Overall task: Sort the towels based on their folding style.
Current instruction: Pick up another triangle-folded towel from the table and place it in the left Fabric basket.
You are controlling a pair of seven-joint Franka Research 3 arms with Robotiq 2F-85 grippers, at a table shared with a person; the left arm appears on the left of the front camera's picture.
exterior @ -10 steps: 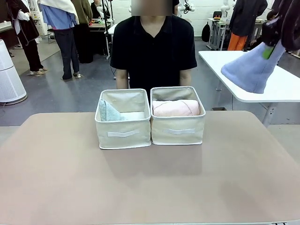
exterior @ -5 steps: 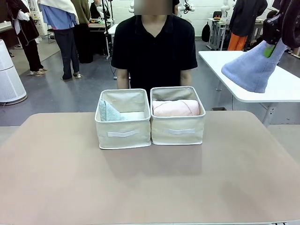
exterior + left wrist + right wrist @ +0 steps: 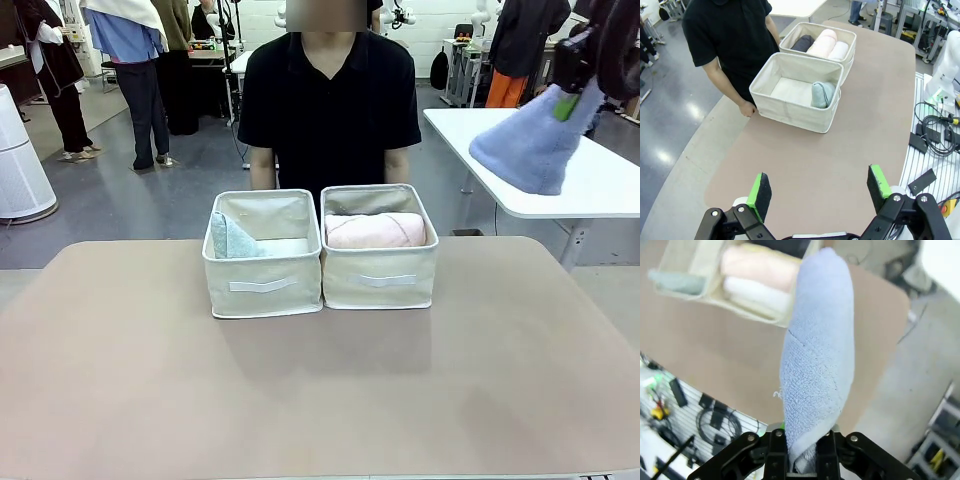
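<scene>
High off the right edge of the surface [image 3: 500,350], my right hand [image 3: 572,100] pinches the periwinkle cone towel [image 3: 530,150]; left hand [image 3: 818,192] spread, idle. Next I'd swing it into the left bin [image 3: 262,290] beside the teal cone [image 3: 232,240].

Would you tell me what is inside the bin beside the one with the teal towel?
That bin holds a dark grey roll, a pink roll and a white roll side by side. Whatever lies under them is covered.

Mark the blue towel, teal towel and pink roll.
blue towel [image 3: 535,145], front view, middle of the cone.
teal towel [image 3: 822,94], left wrist view, middle of the fold.
pink roll [image 3: 375,231], front view, middle of its side.
</scene>
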